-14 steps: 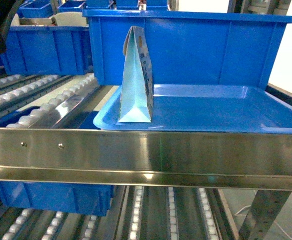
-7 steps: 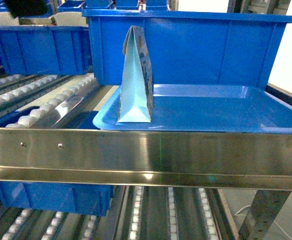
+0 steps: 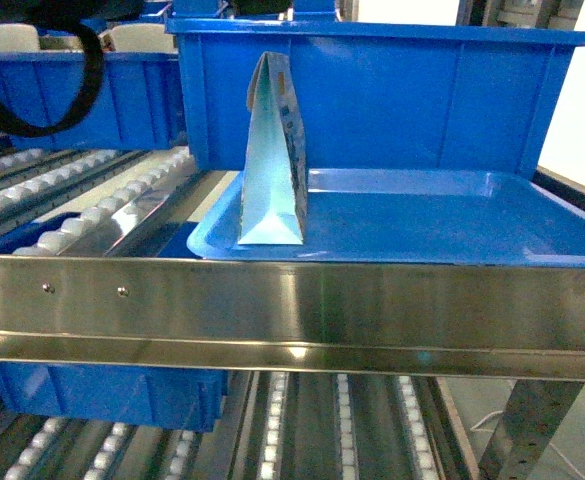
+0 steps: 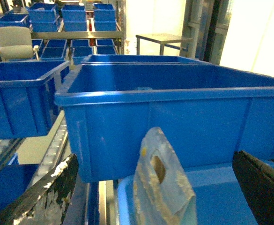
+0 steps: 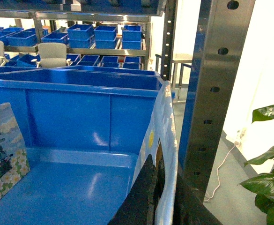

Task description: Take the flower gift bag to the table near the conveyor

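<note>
Head view: flower gift bag [image 3: 272, 160] stands upright at 9 o'clock on a blue tray [image 3: 452, 215], no legible writing; conveyor [image 3: 102, 205] rollers lie left. Left gripper [image 4: 160, 192] spread wide around the bag top; right gripper's state cannot be told.

A: Where is the gift bag [image 3: 272, 160]?

B: Upright on the blue tray [image 3: 452, 215], at the tray's left end, narrow side facing us.

A: Behind the tray?

B: A large blue bin [image 3: 392, 95]. Left of the tray run conveyor rollers [image 3: 92, 200]; a steel rail [image 3: 292, 310] crosses in front. A black cable [image 3: 32, 120] loops at top left.
</note>
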{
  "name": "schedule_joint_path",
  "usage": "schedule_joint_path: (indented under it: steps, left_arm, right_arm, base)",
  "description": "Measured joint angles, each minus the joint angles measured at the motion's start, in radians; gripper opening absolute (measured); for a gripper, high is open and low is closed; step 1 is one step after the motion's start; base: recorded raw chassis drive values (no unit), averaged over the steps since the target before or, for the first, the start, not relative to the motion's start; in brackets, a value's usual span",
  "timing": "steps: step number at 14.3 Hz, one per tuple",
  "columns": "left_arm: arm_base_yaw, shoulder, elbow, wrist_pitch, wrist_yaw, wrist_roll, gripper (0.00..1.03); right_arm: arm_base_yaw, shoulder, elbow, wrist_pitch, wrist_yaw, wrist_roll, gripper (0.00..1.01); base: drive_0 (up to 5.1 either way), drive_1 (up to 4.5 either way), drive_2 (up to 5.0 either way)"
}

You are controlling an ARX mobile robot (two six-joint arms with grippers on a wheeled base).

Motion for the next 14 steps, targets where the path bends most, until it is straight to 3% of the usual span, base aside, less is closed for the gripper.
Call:
schedule_joint_path:
  steps: [2,5,9,14]
  left_arm:
    - [-0.048,0.063,0.058,-0.025,-0.028,0.009,0.98]
    - [-0.034,0.138,0.099,-0.044,-0.077,0.012,0.98]
    - [0.003,0.230,0.170,-0.045,-0.048,0.011,0.98]
    - [-0.005,0.281,0.238,-0.063,-0.021,0.003,0.98]
  right_arm:
    - [0.000,0.000,0.000,0.000,0.000,0.000,0.03]
    - [0.000,0.000,0.000,0.000,0.000,0.000,0.03]
    - [0.000,0.000,0.000,0.000,0.000,0.000,0.03]
    - [0.000,0.000,0.000,0.000,0.000,0.000,0.03]
  base:
    - [0.0,0.00,0.0]
    - [0.0,0.00,0.0]
    - [0.0,0.00,0.0]
    - [0.0,0.00,0.0]
